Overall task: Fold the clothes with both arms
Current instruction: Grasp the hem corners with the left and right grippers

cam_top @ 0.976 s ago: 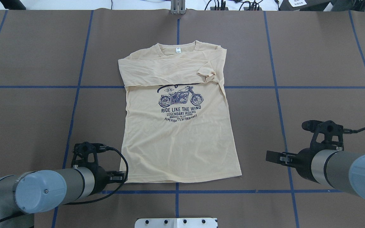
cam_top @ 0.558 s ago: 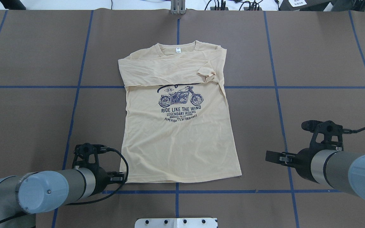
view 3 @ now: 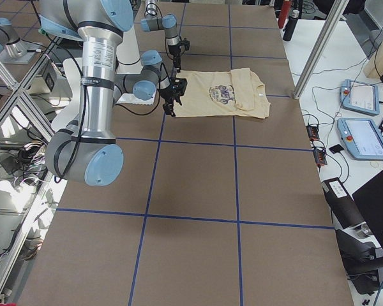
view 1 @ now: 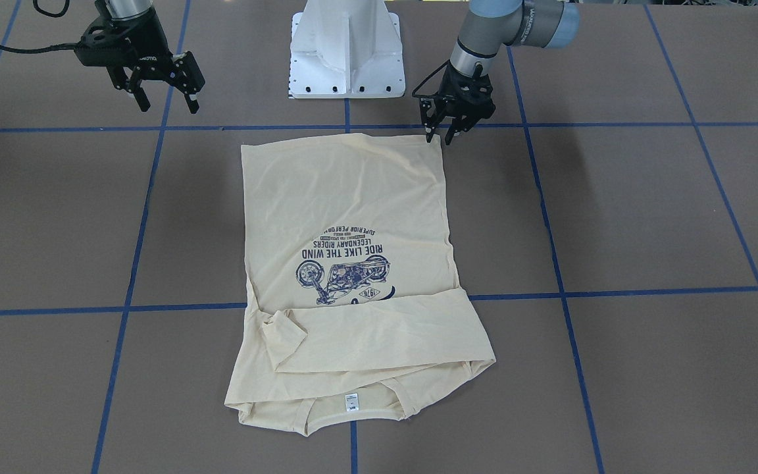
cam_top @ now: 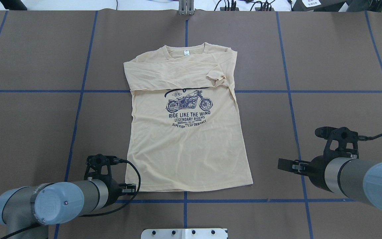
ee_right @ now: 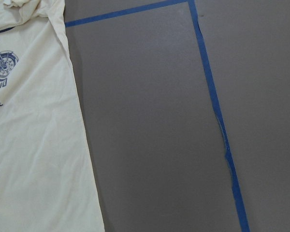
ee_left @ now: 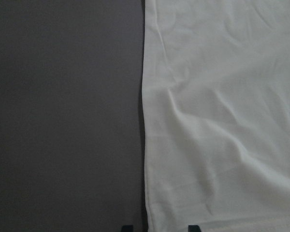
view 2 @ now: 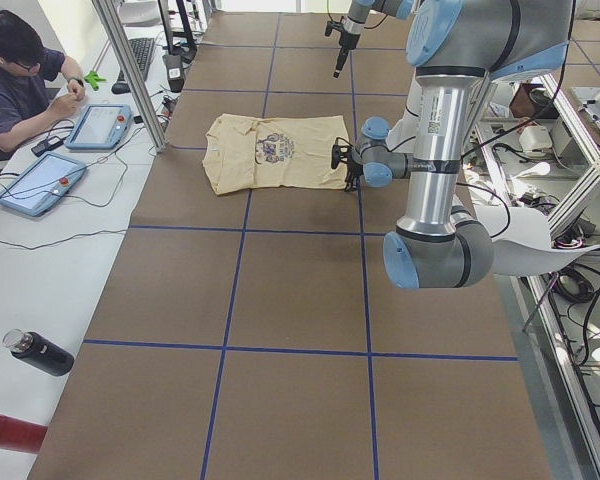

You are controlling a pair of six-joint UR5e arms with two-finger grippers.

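Cream shirt [cam_top: 187, 152] flat mid counter [cam_top: 28, 126], print up, sleeves folded across chest, collar away from robot. L hand [view 1: 439, 137] open, low at near hem corner, shirt edge between its tips, nothing gripped. R hand [view 1: 168, 105] open, empty, well apart from shirt.

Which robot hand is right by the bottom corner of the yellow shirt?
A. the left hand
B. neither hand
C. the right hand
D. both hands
A: the left hand hangs right at a bottom corner of the T-shirt, while the right hand is well off to the side of it.
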